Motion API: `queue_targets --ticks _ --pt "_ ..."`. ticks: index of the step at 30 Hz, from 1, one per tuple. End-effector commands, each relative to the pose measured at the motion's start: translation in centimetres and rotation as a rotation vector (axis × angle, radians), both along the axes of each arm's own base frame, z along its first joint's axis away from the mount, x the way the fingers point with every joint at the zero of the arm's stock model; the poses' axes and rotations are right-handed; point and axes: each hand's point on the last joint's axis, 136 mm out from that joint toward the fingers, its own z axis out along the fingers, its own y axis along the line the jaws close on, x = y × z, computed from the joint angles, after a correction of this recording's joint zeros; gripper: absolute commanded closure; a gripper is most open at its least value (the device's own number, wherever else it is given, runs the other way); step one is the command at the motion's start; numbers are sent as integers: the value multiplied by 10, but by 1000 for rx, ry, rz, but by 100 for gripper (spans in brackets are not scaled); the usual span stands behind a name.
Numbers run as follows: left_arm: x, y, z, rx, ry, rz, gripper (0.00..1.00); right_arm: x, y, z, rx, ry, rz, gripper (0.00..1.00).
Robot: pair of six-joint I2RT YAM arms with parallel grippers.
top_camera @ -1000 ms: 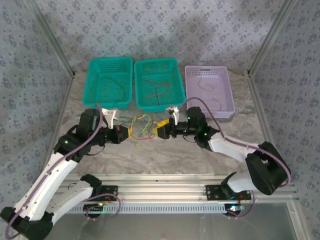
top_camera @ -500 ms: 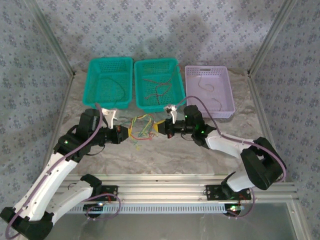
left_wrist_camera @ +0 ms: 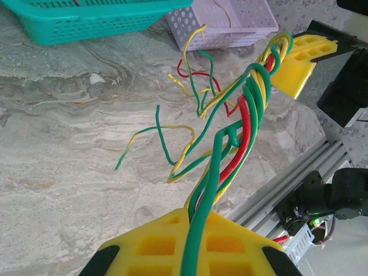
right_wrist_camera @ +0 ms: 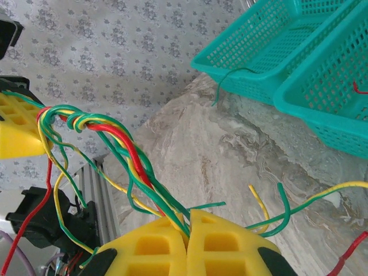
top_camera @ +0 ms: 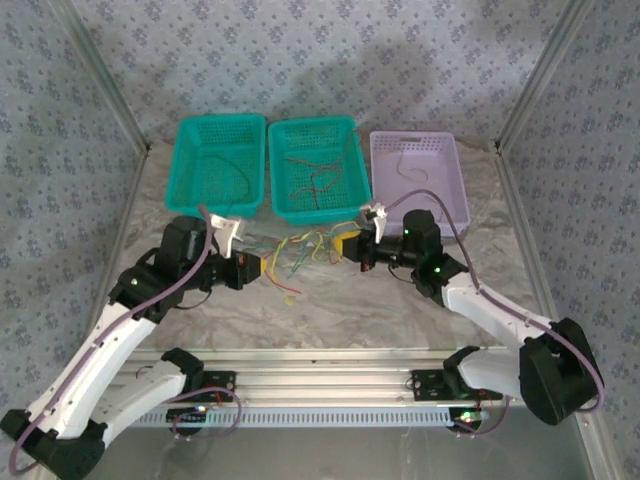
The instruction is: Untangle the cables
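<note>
1. The right claw (top_camera: 349, 246) has just clamped onto the cables (top_camera: 303, 254) and drawn rightward.
2. The left claw (top_camera: 262, 268) stays clenched on their other end.
3. The twisted cables now stretch between both claws, above the desk (top_camera: 340, 310); pulling apart can probably begin.

No readable text, label or number anywhere.
</note>
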Motion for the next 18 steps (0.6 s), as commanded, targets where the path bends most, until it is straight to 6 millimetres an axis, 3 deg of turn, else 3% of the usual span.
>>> queue_targets --ticks 1,7,13,18 --pt "2 26 13 78 -52 93 100 36 -50 -35 -116 86 -276 100" --pt "2 31 13 105 -65 103 100 50 -74 -41 -119 119 -401 100" --pt "3 31 13 111 -67 99 100 50 -78 -44 -133 130 -410 100" --pt "4 40 22 141 -110 126 100 57 -94 -60 -233 161 -500 100"
